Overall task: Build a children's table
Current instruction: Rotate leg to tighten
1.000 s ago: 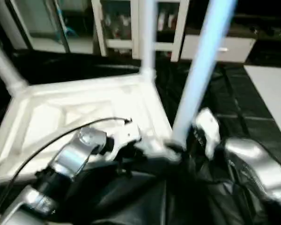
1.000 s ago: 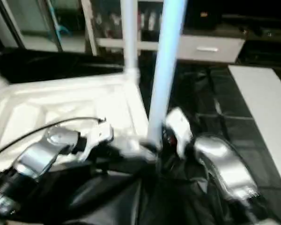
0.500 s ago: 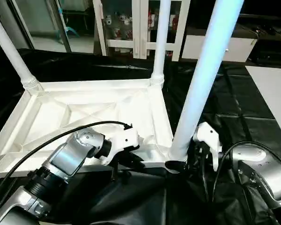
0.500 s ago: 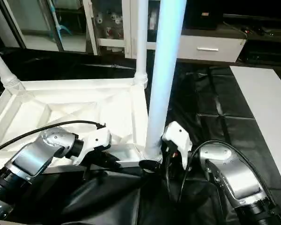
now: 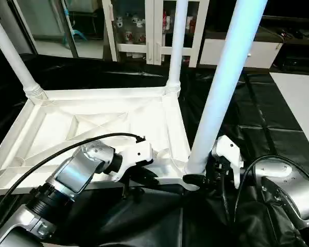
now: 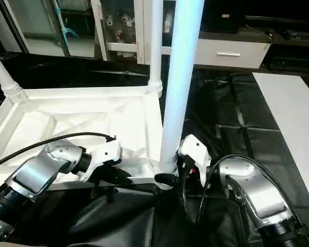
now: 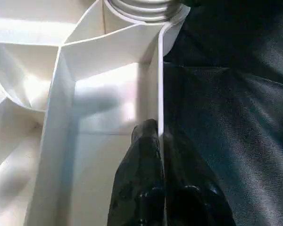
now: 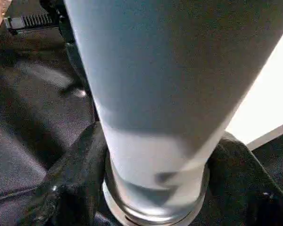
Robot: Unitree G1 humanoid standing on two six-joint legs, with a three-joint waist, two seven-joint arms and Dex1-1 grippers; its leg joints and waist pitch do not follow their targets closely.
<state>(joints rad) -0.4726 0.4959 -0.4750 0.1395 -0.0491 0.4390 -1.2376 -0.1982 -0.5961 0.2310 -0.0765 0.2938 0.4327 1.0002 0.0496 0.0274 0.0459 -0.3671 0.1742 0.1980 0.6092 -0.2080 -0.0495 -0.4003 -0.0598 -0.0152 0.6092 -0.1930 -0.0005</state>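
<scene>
Large white plastic rectangular tabletop [image 5: 98, 123] lies upside down, ribbed underside up, on the black-covered desk [image 5: 257, 118]. Three long white tapered round legs stand upright in its round corner sockets: near-right leg [image 5: 221, 82] closest to the camera, far-right leg [image 5: 176, 41], far-left leg [image 5: 13, 56].

Left end effector [image 7: 159, 141] is closed on the tabletop's thin near edge wall, one black finger [image 7: 141, 160] inside the rim, the other outside against the black cover; in the head views it sits at the near rim [image 5: 144, 172], just left of the near-right corner. Right end effector [image 8: 155, 188] sits at the base of the near-right leg, black fingers [image 8: 70, 174] either side of the leg's ribbed collar, touching or nearly touching it; whether it is actually clamped, cannot tell. Seen from the head it is at the corner socket [image 6: 170, 177].

Silver forearms and a black cable [image 5: 67, 149] in the foreground. Behind the desk, a white glass-door cabinet [image 5: 144, 25] and a white drawer unit [image 5: 237, 51]. White flat panel [image 5: 298, 103] at the right of the desk.
</scene>
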